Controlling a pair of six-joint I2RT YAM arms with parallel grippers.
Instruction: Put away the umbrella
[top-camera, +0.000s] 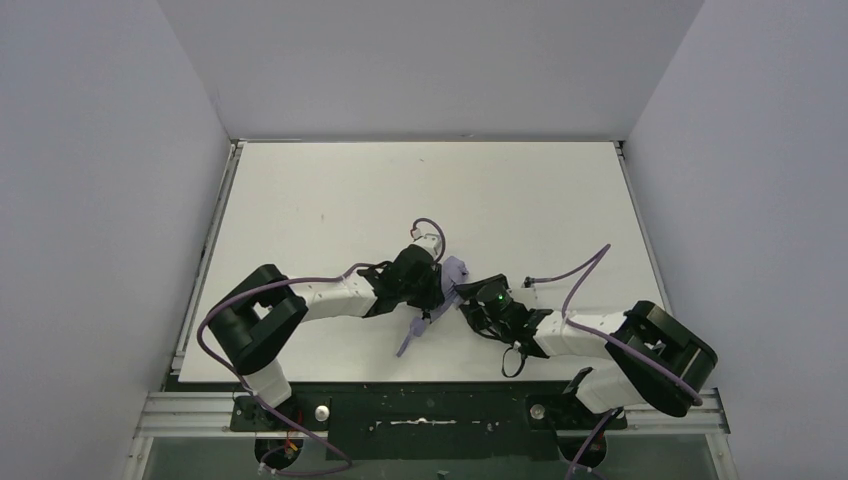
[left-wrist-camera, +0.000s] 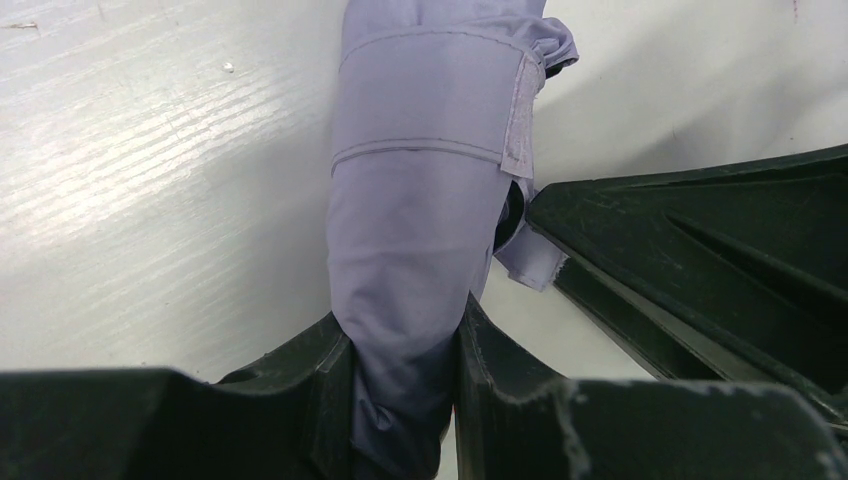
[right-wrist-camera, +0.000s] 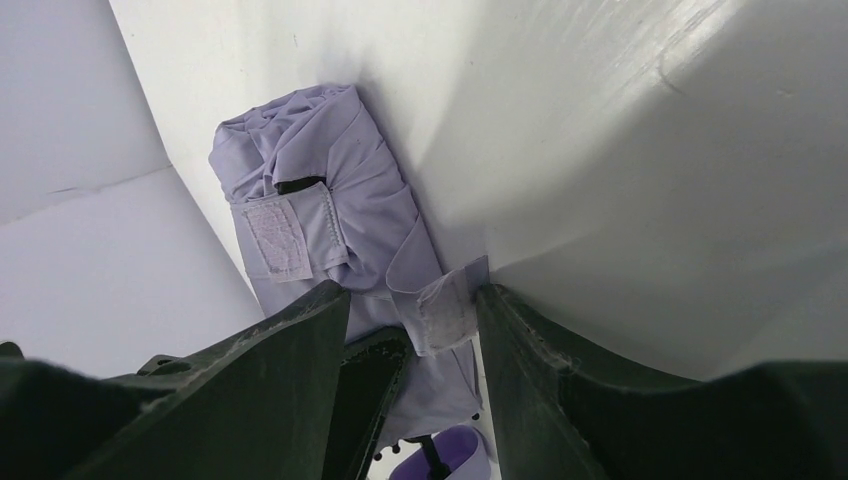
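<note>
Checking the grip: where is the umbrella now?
Top view: the umbrella is at the front-centre of the table, clamped in the left hand, right hand beside it.

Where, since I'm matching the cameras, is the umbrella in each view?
Top: umbrella at centre, between left end effector and right end effector.
Left wrist: umbrella down the middle, pinched by the left end effector.
Right wrist: umbrella left of centre, beyond the open right end effector.
Shared landmark: the loose strap tab, in both wrist views; too small on top.

White arms (top-camera: 335, 297), black joints (top-camera: 255, 325), purple cables (top-camera: 590, 265)
</note>
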